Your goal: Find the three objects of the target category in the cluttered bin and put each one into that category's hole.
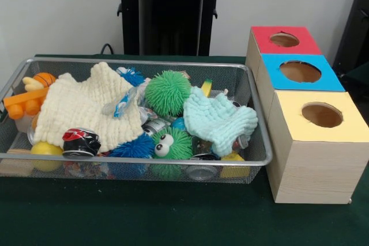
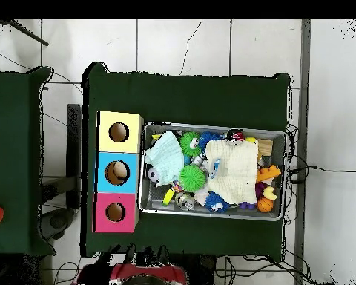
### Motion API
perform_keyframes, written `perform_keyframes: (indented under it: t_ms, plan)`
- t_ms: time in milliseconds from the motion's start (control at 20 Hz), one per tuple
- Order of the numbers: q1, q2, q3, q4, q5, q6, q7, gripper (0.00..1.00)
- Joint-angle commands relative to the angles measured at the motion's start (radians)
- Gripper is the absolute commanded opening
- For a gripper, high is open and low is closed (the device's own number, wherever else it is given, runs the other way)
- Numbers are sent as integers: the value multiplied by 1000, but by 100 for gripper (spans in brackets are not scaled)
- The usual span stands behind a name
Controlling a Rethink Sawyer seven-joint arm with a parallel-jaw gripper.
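Green table holds wire bin (image 1: 262, 159), short end beside three-holed box (image 1: 314, 159).

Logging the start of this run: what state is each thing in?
Bin: full, cluttered.
Cream cloth: spread over toys.
Mint cloth: crumpled on top.
Can: crushed, lying down.
Red hole: open.
Blue hole: open.
Yellow hole: open.
Gripper: not in view, state cannot be told.

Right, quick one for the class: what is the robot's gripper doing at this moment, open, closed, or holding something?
Gripper: not in view in either picture, so its state cannot be told; nothing reaches over the wire bin.
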Motion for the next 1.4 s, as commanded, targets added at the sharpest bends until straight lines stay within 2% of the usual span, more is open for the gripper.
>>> perform_keyframes:
  t_ms: [50,550,750,1100,1400]
  plan:
    - [-13,47,30,-63,-45,288,104,100]
    - [-14,68,33,-89,-51,295,92,100]
    - [-26,113,46,-103,-63,267,78,100]
    - [-34,176,28,-41,-55,88,46,100]
    - [-46,217,23,-36,-62,34,29,100]
